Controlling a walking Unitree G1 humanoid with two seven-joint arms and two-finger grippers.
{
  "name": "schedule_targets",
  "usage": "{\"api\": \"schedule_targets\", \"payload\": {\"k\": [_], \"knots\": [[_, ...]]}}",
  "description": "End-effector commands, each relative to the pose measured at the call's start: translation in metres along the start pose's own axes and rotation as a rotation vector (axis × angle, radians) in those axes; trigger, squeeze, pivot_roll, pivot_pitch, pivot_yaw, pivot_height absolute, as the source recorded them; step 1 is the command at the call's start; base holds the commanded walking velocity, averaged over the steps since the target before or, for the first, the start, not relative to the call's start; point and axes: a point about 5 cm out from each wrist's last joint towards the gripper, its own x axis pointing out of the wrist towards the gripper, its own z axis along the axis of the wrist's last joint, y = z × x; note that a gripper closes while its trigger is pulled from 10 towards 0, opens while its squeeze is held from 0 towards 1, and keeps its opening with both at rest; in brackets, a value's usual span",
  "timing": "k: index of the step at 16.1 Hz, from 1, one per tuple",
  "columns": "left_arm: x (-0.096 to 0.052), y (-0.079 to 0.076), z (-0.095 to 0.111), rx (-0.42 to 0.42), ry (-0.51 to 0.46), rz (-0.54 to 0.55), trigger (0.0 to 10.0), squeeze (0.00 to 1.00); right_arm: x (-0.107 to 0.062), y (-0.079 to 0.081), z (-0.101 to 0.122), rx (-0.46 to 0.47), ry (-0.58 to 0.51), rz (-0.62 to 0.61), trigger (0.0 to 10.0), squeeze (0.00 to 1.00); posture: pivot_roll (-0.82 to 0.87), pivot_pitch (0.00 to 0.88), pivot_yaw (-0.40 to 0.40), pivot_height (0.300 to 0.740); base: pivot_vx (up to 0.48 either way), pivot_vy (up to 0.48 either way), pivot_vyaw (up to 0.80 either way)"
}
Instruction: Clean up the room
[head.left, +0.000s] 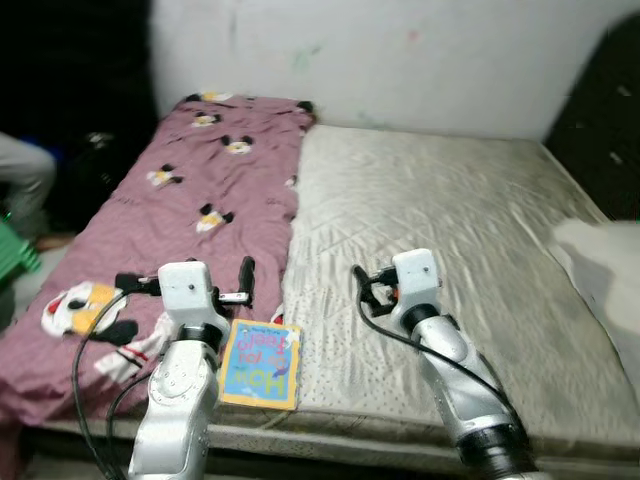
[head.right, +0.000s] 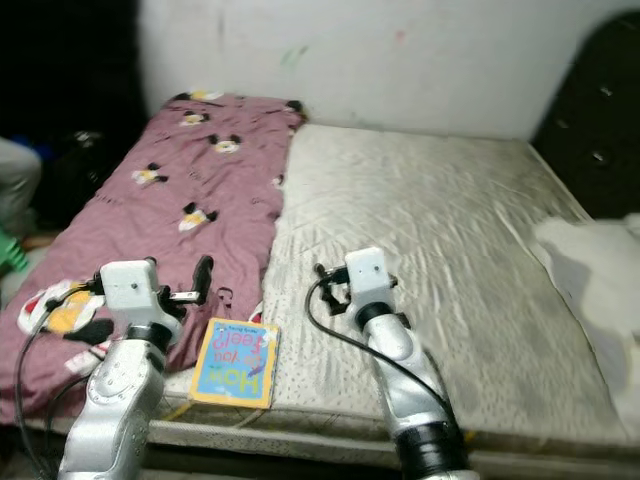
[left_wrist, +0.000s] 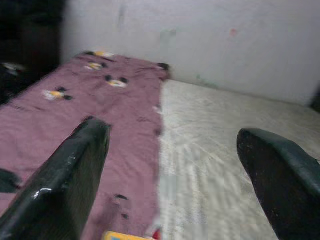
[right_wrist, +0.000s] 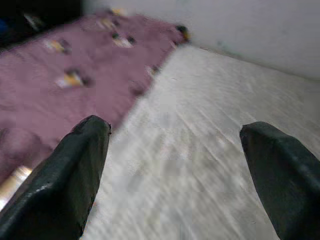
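A purple blanket (head.left: 200, 190) with cartoon mouse prints covers the left part of a bare mattress (head.left: 450, 210). A colourful children's book (head.left: 260, 363) lies flat near the bed's front edge, half on the blanket. My left gripper (head.left: 184, 271) hovers open just left of the book, over the blanket. My right gripper (head.left: 375, 285) hovers open over the mattress, to the right of the book. In the left wrist view the fingers (left_wrist: 65, 175) stand wide apart with nothing between them; the right wrist view shows the same for its fingers (right_wrist: 70, 175).
A white cloth (head.left: 605, 260) lies at the mattress's right edge. A dark padded headboard (head.left: 600, 110) stands at the right, a pale wall (head.left: 400, 60) behind the bed. At the left are a person's knee (head.left: 25, 180) and a green object (head.left: 15, 255).
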Motion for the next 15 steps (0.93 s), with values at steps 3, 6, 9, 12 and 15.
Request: {"api": "schedule_targets", "payload": {"k": [3, 6, 9, 12, 15], "knots": [[0.0002, 0.0014, 0.0014, -0.002, -0.006, 0.006, 10.0, 0.00, 0.0022, 0.0006, 0.0035, 0.004, -0.007, -0.003, 10.0, 0.00, 0.01, 0.001, -0.045, 0.740, 0.000, 0.480, 0.00], [0.0008, 0.0004, 0.0019, 0.001, -0.010, 0.004, 10.0, 0.00, 0.0011, 0.0007, 0.0022, 0.002, -0.006, -0.004, 10.0, 0.00, 0.01, 0.003, -0.044, 0.740, 0.000, 0.416, 0.00], [0.0008, -0.0018, 0.0036, 0.003, -0.022, -0.014, 10.0, 0.00, 0.0009, 0.0004, 0.0016, 0.001, -0.004, -0.005, 10.0, 0.00, 0.01, 0.006, -0.042, 0.740, 0.000, 0.000, 0.00], [0.0006, -0.0043, 0.0052, -0.016, -0.028, -0.055, 10.0, 0.00, 0.0016, 0.0001, 0.0021, 0.002, -0.005, -0.009, 10.0, 0.00, 0.01, 0.007, -0.041, 0.740, 0.000, 0.000, 0.00], [0.0011, -0.0051, 0.0059, -0.025, -0.032, -0.061, 10.0, 0.00, 0.0017, 0.0001, 0.0006, 0.003, 0.004, -0.008, 10.0, 0.00, 0.01, 0.006, -0.044, 0.740, 0.000, 0.000, 0.00]]}}
